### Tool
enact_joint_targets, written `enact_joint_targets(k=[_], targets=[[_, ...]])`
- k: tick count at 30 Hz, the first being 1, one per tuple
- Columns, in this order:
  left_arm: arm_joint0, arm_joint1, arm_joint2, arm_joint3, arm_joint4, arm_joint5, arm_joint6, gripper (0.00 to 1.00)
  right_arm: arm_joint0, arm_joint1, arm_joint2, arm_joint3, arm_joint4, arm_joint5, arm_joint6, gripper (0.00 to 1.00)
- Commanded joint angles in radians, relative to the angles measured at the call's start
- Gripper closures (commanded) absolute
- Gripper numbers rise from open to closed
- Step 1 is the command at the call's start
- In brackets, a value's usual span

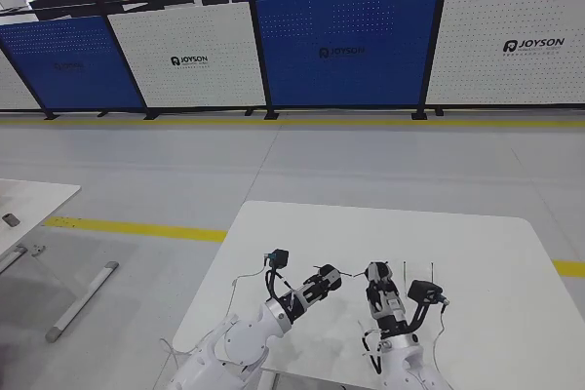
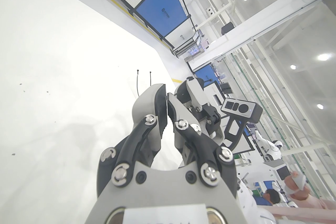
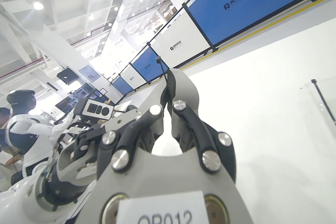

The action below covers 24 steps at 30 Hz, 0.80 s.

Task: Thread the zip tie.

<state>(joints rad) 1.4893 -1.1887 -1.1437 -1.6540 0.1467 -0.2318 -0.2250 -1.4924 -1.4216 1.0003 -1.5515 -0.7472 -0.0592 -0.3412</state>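
Two robot arms are seen over the near part of a white tabletop (image 1: pixel 468 244), with a black zip tie (image 3: pixel 162 64) held above it. The right end effector (image 3: pixel 170 74) is clamped narrow on the zip tie, whose square head sticks out past the fingertips, clear of the tabletop. The left end effector (image 2: pixel 167 99) is also pressed narrow, and a small dark bit of the strap is pinched at its very tip. From above, a thin dark line is seen running between the left end effector (image 1: pixel 330 277) and the right end effector (image 1: pixel 374 271). Both are held close together over the tabletop's near middle. Two spare zip ties (image 2: pixel 137 84) are laid flat on the tabletop, side by side and roughly parallel. They lie just beyond the right end effector, toward the tabletop's right half. One of them (image 3: pixel 323 100) is seen by the right wrist camera with its head pointed to the tabletop's far edge. A few small dark specks (image 2: pixel 22 84) are scattered on the tabletop's left part.
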Motion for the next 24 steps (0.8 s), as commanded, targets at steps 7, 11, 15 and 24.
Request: enact_joint_targets(k=[7,11,15,24], targets=[[0.000,0.000,0.000,0.000,0.000,0.000,0.000,1.00,-0.024,0.002,0.008,-0.020,-0.017,-0.023,-0.017,1.00],[0.000,0.000,0.000,0.000,0.000,0.000,0.000,1.00,-0.024,0.002,0.008,-0.020,-0.017,-0.023,-0.017,1.00],[0.000,0.000,0.000,0.000,0.000,0.000,0.000,1.00,-0.018,0.000,0.017,-0.023,-0.002,-0.020,-0.008,1.00],[0.000,0.000,0.000,0.000,0.000,0.000,0.000,1.00,0.011,-0.010,-0.001,0.007,-0.006,-0.010,0.005,1.00]])
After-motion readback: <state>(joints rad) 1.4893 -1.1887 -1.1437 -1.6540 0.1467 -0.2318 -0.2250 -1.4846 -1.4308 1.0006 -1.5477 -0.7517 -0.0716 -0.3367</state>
